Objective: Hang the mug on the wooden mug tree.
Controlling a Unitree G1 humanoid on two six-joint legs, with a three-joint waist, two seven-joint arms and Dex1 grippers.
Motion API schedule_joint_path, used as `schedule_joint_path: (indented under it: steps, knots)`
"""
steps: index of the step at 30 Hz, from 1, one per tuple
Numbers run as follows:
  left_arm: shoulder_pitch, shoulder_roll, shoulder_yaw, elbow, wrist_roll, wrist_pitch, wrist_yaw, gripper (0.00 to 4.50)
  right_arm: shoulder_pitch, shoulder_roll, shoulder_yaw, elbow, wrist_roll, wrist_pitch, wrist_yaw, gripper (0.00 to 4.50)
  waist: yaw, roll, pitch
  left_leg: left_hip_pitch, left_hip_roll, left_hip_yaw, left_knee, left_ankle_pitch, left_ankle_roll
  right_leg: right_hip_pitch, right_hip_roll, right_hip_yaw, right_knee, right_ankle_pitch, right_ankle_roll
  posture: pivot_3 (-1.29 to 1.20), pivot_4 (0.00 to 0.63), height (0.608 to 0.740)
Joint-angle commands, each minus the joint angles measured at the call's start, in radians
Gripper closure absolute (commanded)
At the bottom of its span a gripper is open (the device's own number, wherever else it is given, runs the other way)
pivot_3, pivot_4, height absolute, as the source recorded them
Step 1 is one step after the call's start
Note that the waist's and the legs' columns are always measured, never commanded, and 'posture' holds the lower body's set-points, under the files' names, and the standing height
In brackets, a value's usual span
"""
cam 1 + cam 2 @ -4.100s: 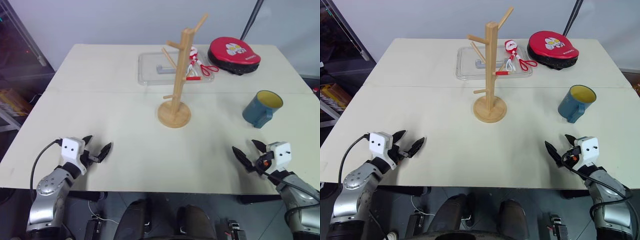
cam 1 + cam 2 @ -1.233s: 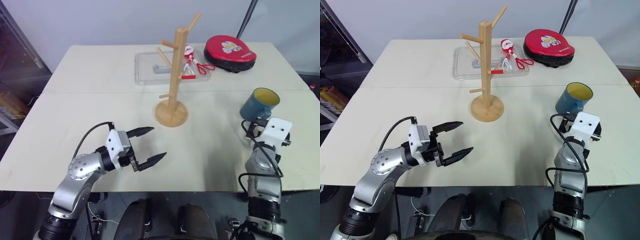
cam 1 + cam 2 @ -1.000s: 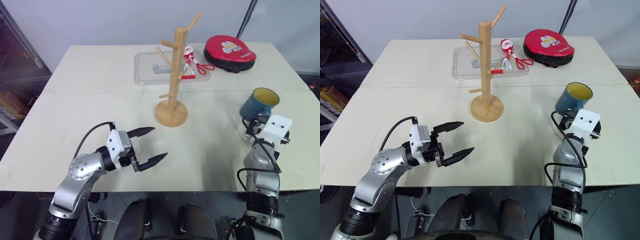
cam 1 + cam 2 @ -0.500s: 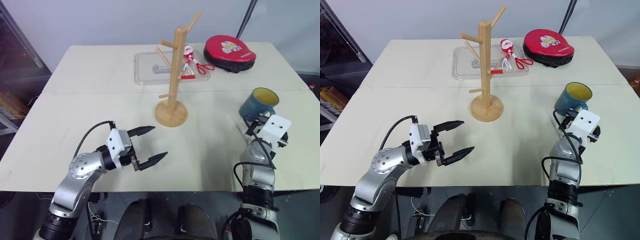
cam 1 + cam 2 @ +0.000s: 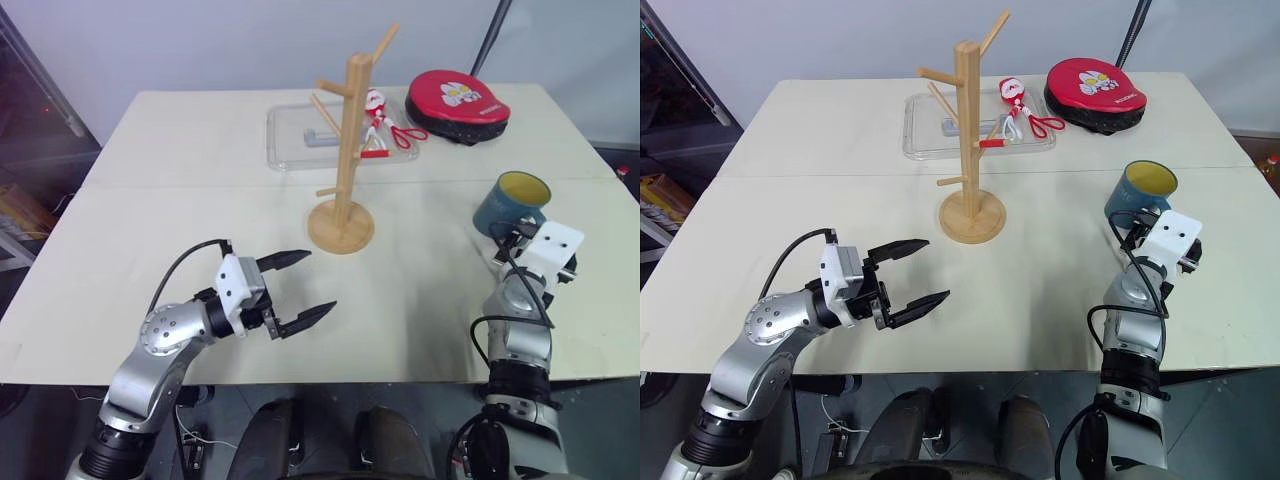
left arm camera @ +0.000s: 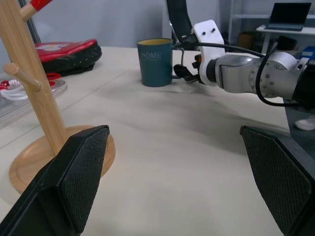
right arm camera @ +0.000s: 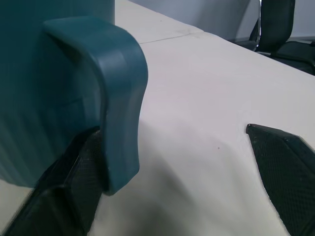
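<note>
Matte beige table, glossy teal mug

A glazed teal ceramic mug with a smooth, softly shiny handle stands on a matt cream counter. The mug tree is pale, smooth bare wood. Behind it lie a clear glossy plastic tray and a shiny red padded case. Each gripper's black finger pads show a fine cross-hatched texture
</note>
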Motion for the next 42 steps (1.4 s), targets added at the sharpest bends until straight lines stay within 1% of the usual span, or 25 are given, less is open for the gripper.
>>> schedule_joint_path:
  steps: [1, 4, 6, 14, 16, 18, 20, 23, 27, 28, 31, 34, 42]
  knots:
    - [-0.011, -0.003, 0.009, -0.037, -0.022, -0.004, 0.003, 0.0, -0.029, -0.022, -0.007, 0.005, 0.014, -0.041, 0.01, 1.8, 0.0, 0.0, 0.0, 0.0, 0.0, 0.0, 0.0, 0.0, 0.0, 0.0, 0.0, 0.0, 0.0, 0.0, 0.0, 0.0, 0.15, 0.739]
    - [-0.01, -0.002, 0.011, -0.037, -0.022, -0.004, 0.003, 0.0, -0.033, -0.025, -0.005, 0.016, 0.022, -0.056, 0.02, 3.51, 0.0, 0.0, 0.0, 0.0, 0.0, 0.0, 0.0, 0.0, 0.0, 0.0, 0.0, 0.0, 0.0, 0.0, 0.0, 0.0, 0.15, 0.739]
    - [-0.009, -0.001, 0.012, -0.038, -0.023, -0.004, 0.004, 0.0, -0.034, -0.029, -0.001, 0.019, 0.026, -0.067, 0.031, 4.44, 0.0, 0.0, 0.0, 0.0, 0.0, 0.0, 0.0, 0.0, 0.0, 0.0, 0.0, 0.0, 0.0, 0.0, 0.0, 0.0, 0.15, 0.739]
    - [-0.01, 0.002, 0.017, -0.037, -0.022, -0.004, 0.004, 0.0, -0.03, -0.029, 0.014, -0.014, 0.036, -0.078, 0.069, 4.44, 0.0, 0.0, 0.0, 0.0, 0.0, 0.001, 0.0, 0.0, 0.0, 0.0, 0.0, 0.0, 0.0, 0.0, 0.0, 0.0, 0.15, 0.739]
    - [-0.008, 0.006, 0.03, -0.031, -0.024, -0.007, 0.006, 0.0, 0.001, -0.067, 0.068, -0.092, 0.033, -0.079, 0.172, 4.44, 0.0, 0.0, 0.0, 0.0, 0.0, 0.001, 0.0, 0.0, 0.0, 0.0, 0.0, 0.0, 0.0, 0.0, 0.0, 0.0, 0.15, 0.739]
    - [-0.011, 0.009, 0.051, -0.018, -0.027, -0.01, 0.01, 0.0, 0.046, -0.124, 0.141, -0.18, 0.025, -0.096, 0.31, 4.44, 0.0, 0.0, 0.0, 0.0, 0.0, 0.001, 0.0, 0.0, 0.0, 0.0, 0.0, 0.0, 0.0, 0.0, 0.0, 0.0, 0.15, 0.739]
    - [-0.015, 0.014, 0.071, -0.004, -0.031, -0.012, 0.007, 0.0, 0.092, -0.176, 0.185, -0.259, 0.047, -0.114, 0.431, 4.44, 0.001, 0.0, 0.001, 0.0, 0.0, 0.001, 0.0, 0.0, 0.0, -0.001, 0.0, 0.001, 0.0, 0.0, 0.0, 0.0, 0.15, 0.739]
    - [-0.027, 0.023, 0.101, 0.02, -0.039, -0.014, -0.004, 0.0, 0.14, -0.256, 0.207, -0.374, 0.118, -0.118, 0.604, 4.44, 0.005, -0.001, 0.001, 0.0, 0.001, 0.001, 0.0, 0.0, 0.0, 0.0, 0.0, 0.001, 0.0, 0.0, 0.0, 0.0, 0.15, 0.739]
    - [-0.059, 0.034, 0.142, 0.052, -0.073, -0.007, -0.019, 0.0, 0.162, -0.371, 0.249, -0.518, 0.236, -0.088, 0.854, 4.44, 0.006, -0.003, 0.002, 0.0, 0.002, 0.001, 0.001, 0.0, 0.0, 0.0, 0.0, 0.0, -0.001, 0.0, 0.0, 0.0, 0.15, 0.739]
    - [-0.069, 0.037, 0.153, 0.058, -0.087, -0.001, -0.024, 0.0, 0.159, -0.394, 0.258, -0.541, 0.253, -0.075, 0.895, 4.44, 0.007, -0.004, 0.003, 0.0, 0.002, 0.001, 0.001, 0.0, 0.0, 0.0, 0.0, 0.0, -0.001, 0.0, 0.0, 0.0, 0.15, 0.739]
    - [-0.095, 0.048, 0.177, 0.074, -0.117, 0.013, -0.037, 0.0, 0.123, -0.429, 0.266, -0.572, 0.289, -0.024, 0.948, 4.44, 0.008, -0.008, 0.005, 0.0, 0.003, 0.001, 0.001, 0.0, 0.0, 0.0, 0.0, 0.0, -0.001, 0.0, -0.001, 0.0, 0.15, 0.739]
    - [-0.135, 0.069, 0.225, 0.074, -0.196, 0.06, -0.048, 0.0, 0.027, -0.464, 0.301, -0.575, 0.31, 0.049, 1.005, 4.44, 0.007, -0.01, 0.007, 0.0, 0.003, 0.001, 0.001, 0.0, 0.0, 0.0, 0.0, 0.0, -0.002, 0.001, -0.002, 0.0, 0.15, 0.739]
    - [-0.163, 0.109, 0.275, 0.055, -0.274, 0.124, -0.055, 0.0, -0.169, -0.477, 0.378, -0.47, 0.264, 0.094, 1.072, 4.44, 0.008, -0.012, 0.008, -0.001, 0.003, 0.002, 0.001, 0.0, 0.0, 0.0, 0.0, 0.0, -0.003, 0.002, -0.002, 0.0, 0.15, 0.739]
